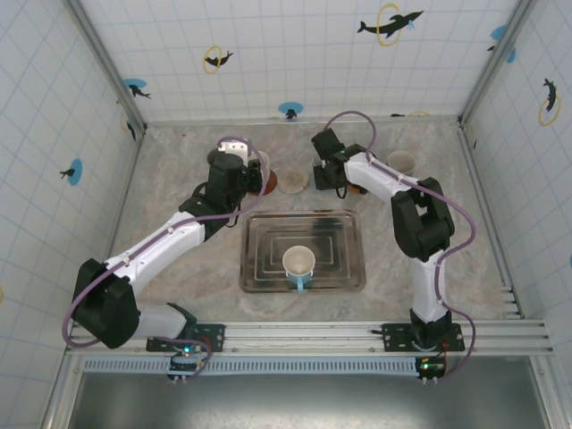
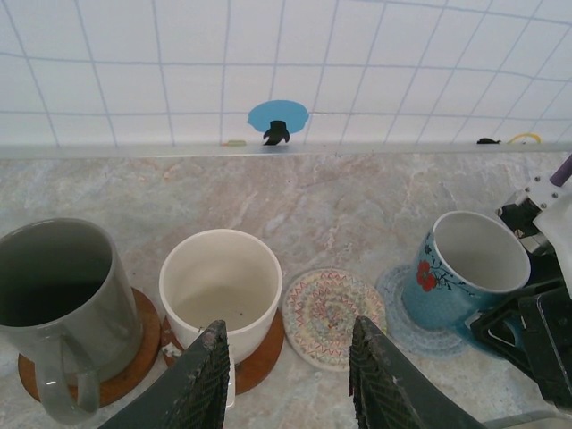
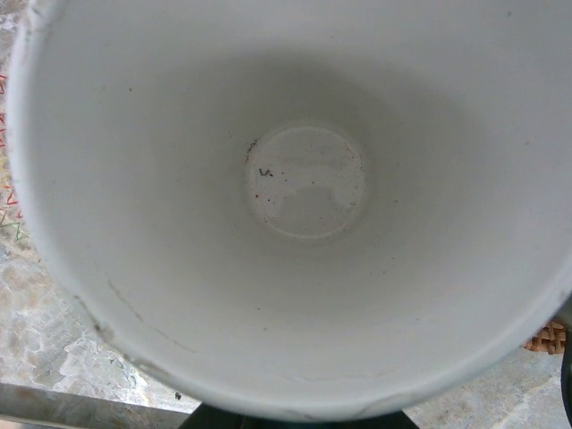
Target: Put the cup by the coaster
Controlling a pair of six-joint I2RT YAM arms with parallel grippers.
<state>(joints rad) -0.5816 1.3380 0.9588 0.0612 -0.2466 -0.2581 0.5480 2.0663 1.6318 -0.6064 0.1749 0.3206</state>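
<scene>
Left wrist view | my left claw [image 2: 288,329] apart, empty, near white ceramic cup [image 2: 221,281] standing on brown round coaster [image 2: 264,359] | my right claw [image 2: 517,329] at blue floral mug [image 2: 469,268] on pale-blue coaster [image 2: 393,293], grip: cannot tell | pending: cream cup [image 1: 298,261] in steel tray [image 1: 344,273]

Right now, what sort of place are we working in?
Probably a staged robot test cell: tiled walls with dolphin stickers, a marble-look table, and an aluminium rail along the near edge.
</scene>
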